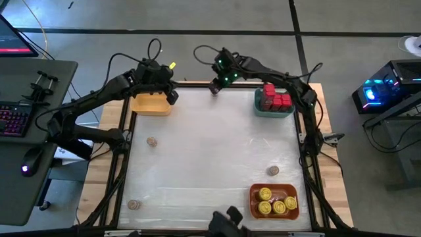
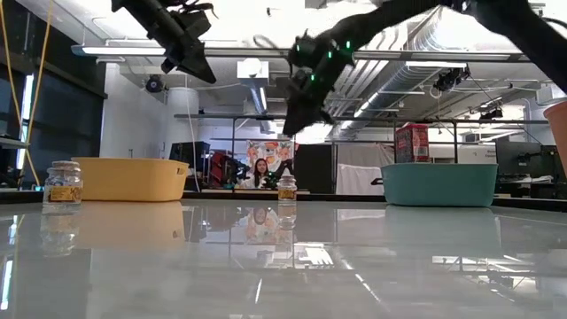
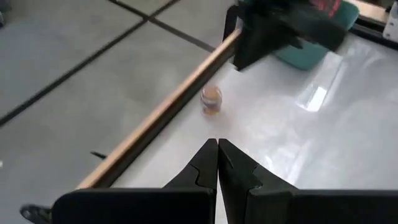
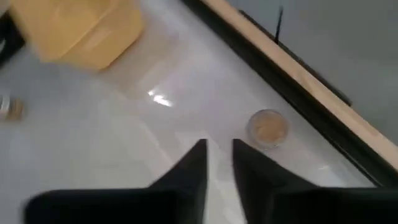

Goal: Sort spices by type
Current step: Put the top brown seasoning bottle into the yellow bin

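Observation:
A small tan jar (image 4: 267, 127) stands upright on the white table by the far edge, also in the left wrist view (image 3: 211, 99). My right gripper (image 4: 217, 149) hovers above and just beside it, fingers slightly apart, nothing between them. My left gripper (image 3: 217, 146) is shut and empty, raised beside the yellow bin (image 1: 151, 104) at the far left. Red boxes (image 1: 275, 99) sit in the teal bin (image 1: 260, 108) at the far right. Yellow-lidded jars (image 1: 273, 201) lie in the orange bin (image 1: 253, 197) at the near right. Three more tan jars (image 1: 152, 141) (image 1: 273, 170) (image 1: 134, 205) stand loose on the table.
A wooden rail with a black frame (image 4: 292, 74) runs along the far edge right behind the jar. The table's middle (image 1: 210, 158) is bare white surface. A person (image 2: 261, 170) sits in the room beyond the table.

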Robot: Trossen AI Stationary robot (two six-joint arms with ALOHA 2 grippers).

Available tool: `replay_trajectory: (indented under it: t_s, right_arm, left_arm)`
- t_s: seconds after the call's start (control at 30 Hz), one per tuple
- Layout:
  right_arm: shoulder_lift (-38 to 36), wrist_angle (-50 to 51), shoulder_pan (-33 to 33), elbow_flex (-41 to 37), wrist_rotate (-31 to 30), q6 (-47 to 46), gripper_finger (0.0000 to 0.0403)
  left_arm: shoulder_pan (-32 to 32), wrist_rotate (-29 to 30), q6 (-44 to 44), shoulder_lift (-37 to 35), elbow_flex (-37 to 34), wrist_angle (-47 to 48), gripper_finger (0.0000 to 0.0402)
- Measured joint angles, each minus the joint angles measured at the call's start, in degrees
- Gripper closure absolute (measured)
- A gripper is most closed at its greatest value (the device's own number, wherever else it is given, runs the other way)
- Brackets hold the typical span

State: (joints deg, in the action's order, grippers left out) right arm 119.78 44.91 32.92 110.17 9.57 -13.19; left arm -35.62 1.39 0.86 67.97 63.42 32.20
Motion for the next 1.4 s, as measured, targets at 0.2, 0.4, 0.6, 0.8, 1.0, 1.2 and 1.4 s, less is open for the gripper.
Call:
replay_trajectory:
  t_s: [0.2,0.4,0.6,0.8,1.0,1.2,1.4]
  right_arm:
    - [5.0,-4.0,2.6,0.0,0.3,-4.9,0.0188]
    - [8.2,-4.6,1.3,1.3,-3.6,-3.9,0.0111]
    - [8.8,-6.7,0.7,1.6,-9.8,-3.2,0.0108]
    - [10.5,-6.7,1.0,1.6,-10.4,-6.5,0.0108]
    - [12.9,-6.8,0.3,1.6,-9.2,-9.1,0.0108]
    - [14.2,-7.1,-0.1,1.5,-11.1,-10.8,0.0128]
    - [13.9,-5.0,-0.1,1.6,-10.4,-8.6,0.0236]
  left_arm:
    - [0.0,-2.3,0.2,-0.7,0.0,4.8,0.0402]
    - [0.0,-2.4,0.3,-0.8,0.0,5.0,0.0401]
    - [0.0,-2.4,0.3,-0.8,0.0,4.9,0.0401]
    - [0.0,-2.6,-1.3,-0.8,0.0,4.9,0.0401]
    - [0.0,-2.8,-2.3,-0.8,0.0,4.7,0.0402]
    - [0.0,-2.8,-2.8,-0.8,0.0,4.0,0.0402]
    - [0.0,-2.8,-2.7,-0.7,0.0,1.9,0.0402]
